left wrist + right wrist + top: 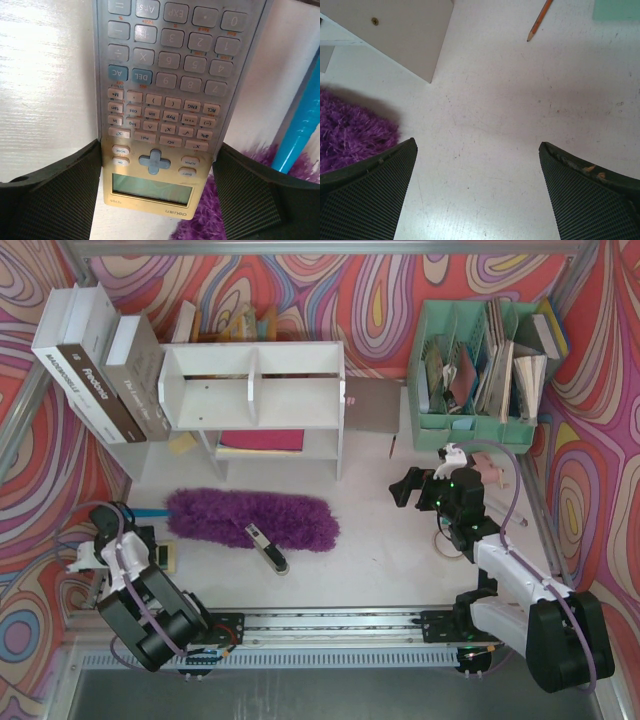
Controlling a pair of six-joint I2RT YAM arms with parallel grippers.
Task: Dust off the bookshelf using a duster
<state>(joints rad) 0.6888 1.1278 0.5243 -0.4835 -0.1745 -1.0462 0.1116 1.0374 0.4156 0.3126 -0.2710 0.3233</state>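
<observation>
Left tool (pixel 157 172): closed on the sides of a calculator (pixel 160 100), holding it. Right tool (pixel 477 185): spread wide, holding nothing. Find the duster (pixel 250 518) lying flat at 6 o'clock of the bookshelf (pixel 255 390). Open left tool, shift it toward 1 o'clock, clear of calculator, and pinch the blue handle (pixel 150 511) squarely before lifting.

Books (pixel 100 365) lean at upper left, a green file organizer (pixel 470 430) full of papers stands upper right, a calculator (pixel 168 558) lies lower left.
</observation>
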